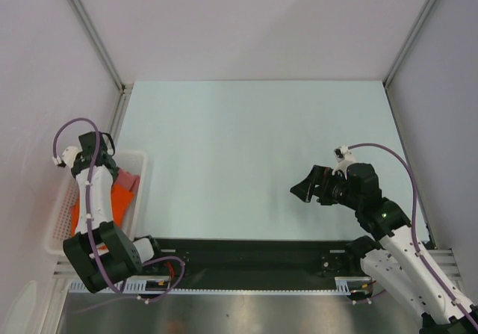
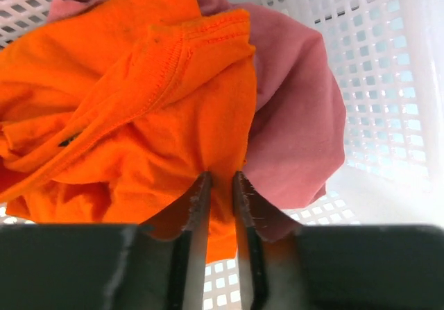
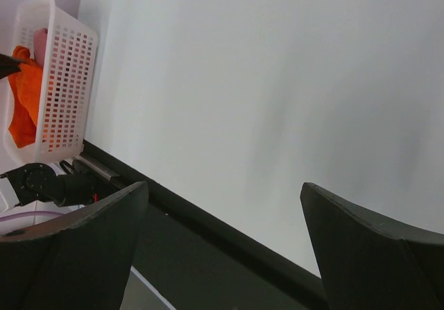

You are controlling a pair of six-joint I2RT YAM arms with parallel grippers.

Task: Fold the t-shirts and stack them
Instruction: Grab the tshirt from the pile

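My left tool [image 2: 220, 184] is clenched on a hanging fold of the orange t-shirt [image 2: 125, 95], its two fingers nearly together with the cloth pinched between them, low on the bunched heap and just below a stitched hem. The shirt is crumpled, with no flat panel showing, so I judge it light, limp and easy to drag. A single pinch like this should lift it, but it will trail and hang unevenly, and a thin fold could slip free. A hold at the thicker hem or a shoulder seam would grip better and help it open out. The pink t-shirt [image 2: 298, 116] lies touching it, partly underneath and to one side, equally soft and liable to come along by friction. Both sit inside the white lattice basket [image 2: 361, 39] at the left edge of the table [image 1: 246, 147]. My right tool [image 3: 223, 188] hangs spread wide and empty above the table, well apart from the basket.
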